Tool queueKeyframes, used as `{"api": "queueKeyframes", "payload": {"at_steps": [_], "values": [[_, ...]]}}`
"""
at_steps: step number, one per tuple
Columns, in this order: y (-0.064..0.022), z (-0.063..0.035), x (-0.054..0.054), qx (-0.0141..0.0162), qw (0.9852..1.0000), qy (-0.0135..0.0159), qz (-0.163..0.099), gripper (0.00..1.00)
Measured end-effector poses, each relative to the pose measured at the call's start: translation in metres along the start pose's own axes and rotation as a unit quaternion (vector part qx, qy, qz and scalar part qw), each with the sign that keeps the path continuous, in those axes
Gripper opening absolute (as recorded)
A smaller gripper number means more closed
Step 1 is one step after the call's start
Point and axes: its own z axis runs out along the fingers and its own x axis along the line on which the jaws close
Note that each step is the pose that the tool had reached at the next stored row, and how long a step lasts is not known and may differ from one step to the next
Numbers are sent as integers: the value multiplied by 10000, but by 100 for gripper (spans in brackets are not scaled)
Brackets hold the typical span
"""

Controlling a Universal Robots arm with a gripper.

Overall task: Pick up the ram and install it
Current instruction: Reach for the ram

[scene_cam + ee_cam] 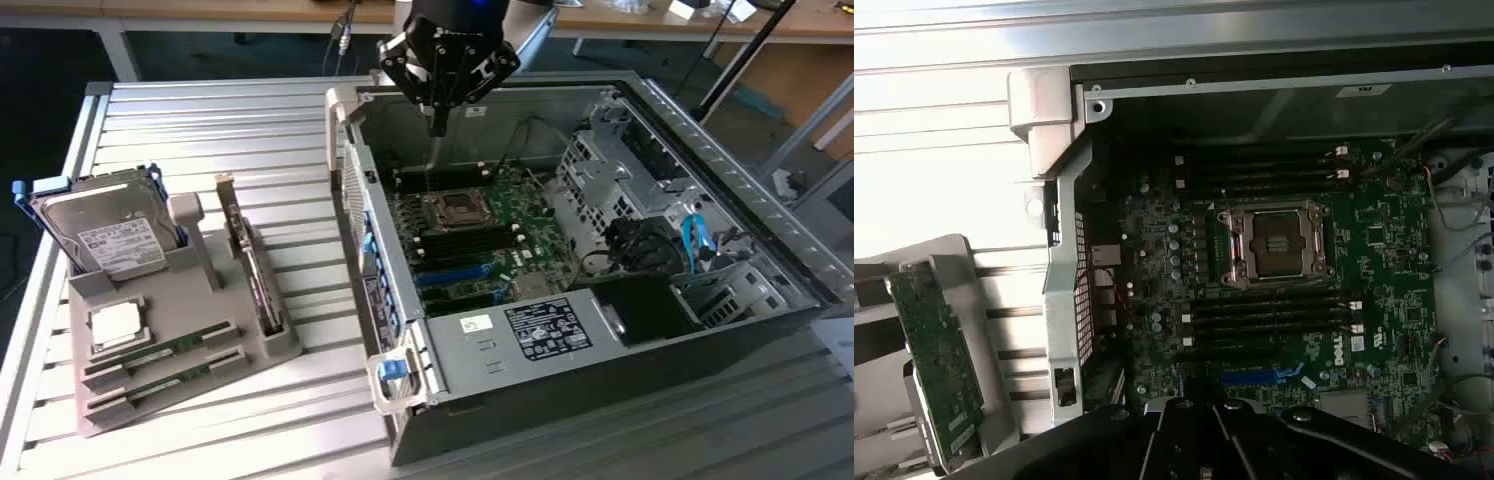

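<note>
A slatted metal table [200, 120] is taken up by an open case [787, 250] laid on its side, its frame seen at [1059, 250]. Beside the case, at the exterior view's left, a grey tray [267, 350] is set on the table. Inside the case a motherboard [494, 250] [1374, 240] is exposed, with drive cages and cables packed along the case's far side from the tray.

A hard drive [114, 235] is stood upright in the part of the tray farthest from the case. An expansion card [254, 270] [939, 370] is held on edge along the tray side nearest the case.

The gripper [434, 125] [1199, 405] is hung over the case interior, above the motherboard. Its fingers appear drawn together, with nothing gripped.

One ram [158, 352] and a second ram [171, 378] are laid side by side in tray grooves, well apart from the gripper. The case wall and the upright card are placed between them and the gripper.

A processor chip [116, 322] is seated in the tray just beside the sticks. On the motherboard an empty socket [454, 208] [1274, 240] is flanked by unfilled memory slots [1264, 310].
</note>
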Motion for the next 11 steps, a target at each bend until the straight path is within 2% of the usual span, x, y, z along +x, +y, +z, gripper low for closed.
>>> {"api": "queueKeyframes", "payload": {"at_steps": [11], "values": [[0,0,0,0,10000,0,0,11]]}}
